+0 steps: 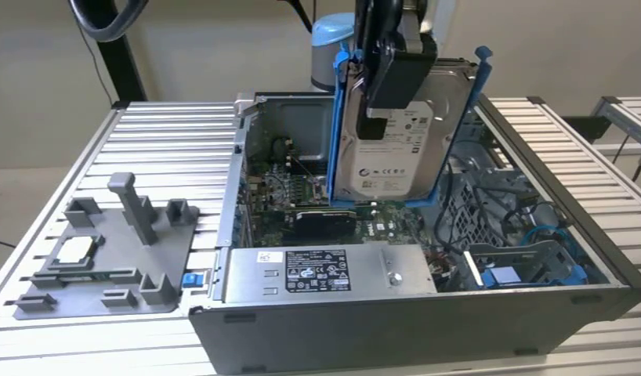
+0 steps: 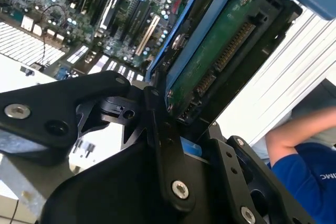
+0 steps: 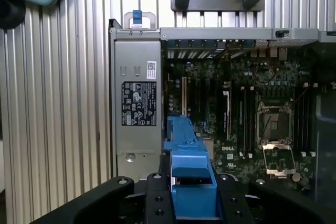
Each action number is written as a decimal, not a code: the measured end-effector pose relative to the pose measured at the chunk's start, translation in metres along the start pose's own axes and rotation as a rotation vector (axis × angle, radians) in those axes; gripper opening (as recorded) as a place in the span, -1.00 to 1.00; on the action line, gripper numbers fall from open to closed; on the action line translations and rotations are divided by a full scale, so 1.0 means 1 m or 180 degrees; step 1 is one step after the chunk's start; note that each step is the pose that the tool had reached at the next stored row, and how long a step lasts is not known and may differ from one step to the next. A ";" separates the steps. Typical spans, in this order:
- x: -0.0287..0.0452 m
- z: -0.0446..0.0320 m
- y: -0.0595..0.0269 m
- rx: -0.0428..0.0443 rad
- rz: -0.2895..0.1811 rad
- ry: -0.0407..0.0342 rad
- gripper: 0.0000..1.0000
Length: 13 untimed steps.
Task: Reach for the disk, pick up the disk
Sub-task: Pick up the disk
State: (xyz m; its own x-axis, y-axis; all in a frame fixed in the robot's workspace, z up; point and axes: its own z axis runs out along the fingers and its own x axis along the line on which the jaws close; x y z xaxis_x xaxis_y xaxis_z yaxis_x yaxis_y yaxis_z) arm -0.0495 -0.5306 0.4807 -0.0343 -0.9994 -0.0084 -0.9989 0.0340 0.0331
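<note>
The disk point(image 1: 396, 145), a silver-grey hard drive with a white label in a bright blue carrier, hangs upright in the air above the open computer case point(image 1: 404, 313). My black gripper point(image 1: 389, 78) is shut on its upper part. In the second wrist view the disk point(image 2: 220, 56) shows its green circuit side and connector, clamped between the black fingers point(image 2: 157, 129). In the first wrist view the blue carrier edge point(image 3: 186, 166) sits between the fingers, over the motherboard point(image 3: 252, 108).
The case lies open on a slatted metal table point(image 1: 164, 133), with a power supply point(image 1: 326, 274) at the front and blue drive brackets point(image 1: 530, 270) at the exterior view's right. A grey fixture plate point(image 1: 106, 251) lies at the left. A person's arm point(image 2: 299, 135) is nearby.
</note>
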 end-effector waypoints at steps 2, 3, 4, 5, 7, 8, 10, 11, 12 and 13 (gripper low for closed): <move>0.0029 0.0000 -0.0036 -0.0001 0.0000 0.0000 -1.00; 0.0042 0.0001 -0.0055 -0.0002 0.0000 0.0000 -1.00; 0.0054 0.0001 -0.0076 -0.0003 0.0000 0.0000 -1.00; 0.0064 0.0001 -0.0099 -0.0003 0.0000 0.0000 -1.00; 0.0087 0.0001 -0.0146 -0.0005 0.0000 0.0000 -1.00; 0.0097 0.0001 -0.0168 -0.0005 0.0000 0.0000 -1.00; 0.0118 0.0000 -0.0218 -0.0007 0.0000 0.0000 -1.00; 0.0128 0.0000 -0.0244 -0.0008 0.0000 0.0000 -1.00; 0.0137 0.0000 -0.0269 -0.0009 0.0000 0.0000 -1.00; 0.0147 0.0000 -0.0294 -0.0010 0.0000 0.0000 -1.00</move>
State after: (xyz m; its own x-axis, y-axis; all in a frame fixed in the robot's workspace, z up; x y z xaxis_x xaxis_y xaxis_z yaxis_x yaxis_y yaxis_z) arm -0.0206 -0.5462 0.4796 -0.0343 -0.9994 -0.0083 -0.9988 0.0340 0.0362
